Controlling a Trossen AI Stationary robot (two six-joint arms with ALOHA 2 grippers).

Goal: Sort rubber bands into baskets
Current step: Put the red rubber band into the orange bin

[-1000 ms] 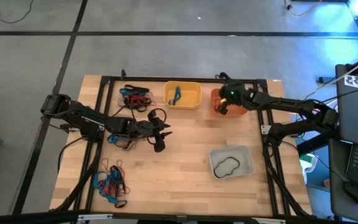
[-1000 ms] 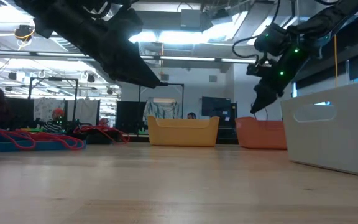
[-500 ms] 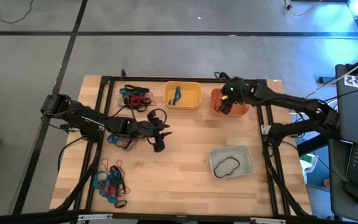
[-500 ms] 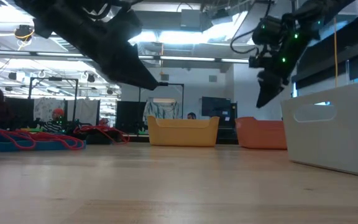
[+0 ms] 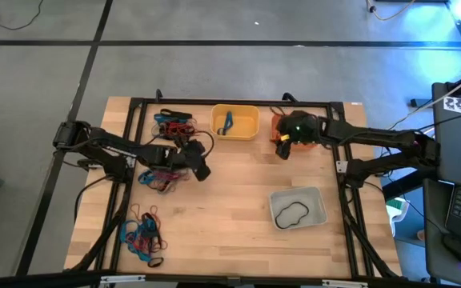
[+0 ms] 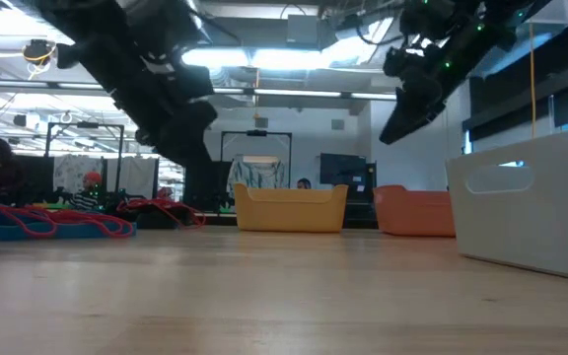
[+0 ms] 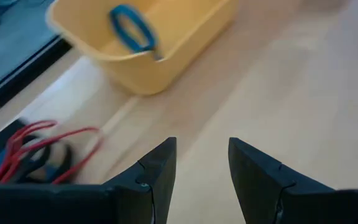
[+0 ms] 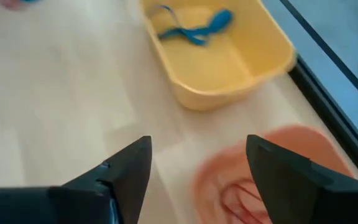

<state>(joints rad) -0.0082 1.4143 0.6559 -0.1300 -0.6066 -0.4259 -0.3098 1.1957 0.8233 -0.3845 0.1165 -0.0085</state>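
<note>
The yellow basket (image 5: 235,122) stands at the far edge and holds a blue rubber band (image 7: 131,27). To its right the orange basket (image 8: 272,155) holds a red rubber band (image 8: 247,200). My right gripper (image 8: 197,140) hangs open above that basket's left near corner (image 5: 282,150), with nothing between its fingers. The pale grey basket (image 5: 298,208), near right, holds a black band (image 5: 292,214). My left gripper (image 7: 202,142) is open and empty above the table (image 5: 202,170), beside a tangle of red and blue bands (image 5: 158,178).
Two more heaps of rubber bands lie on the table's left side, one at the far edge (image 5: 174,124) and one near the front (image 5: 142,236). Bare wood spreads across the middle (image 5: 238,192). A black frame rail (image 5: 238,102) runs along the far edge.
My right gripper has opened, risen out of the orange basket and drawn toward the table's left and near side. My left gripper has turned at the wrist, tipped further down and shifted slightly toward the far edge, staying open.
</note>
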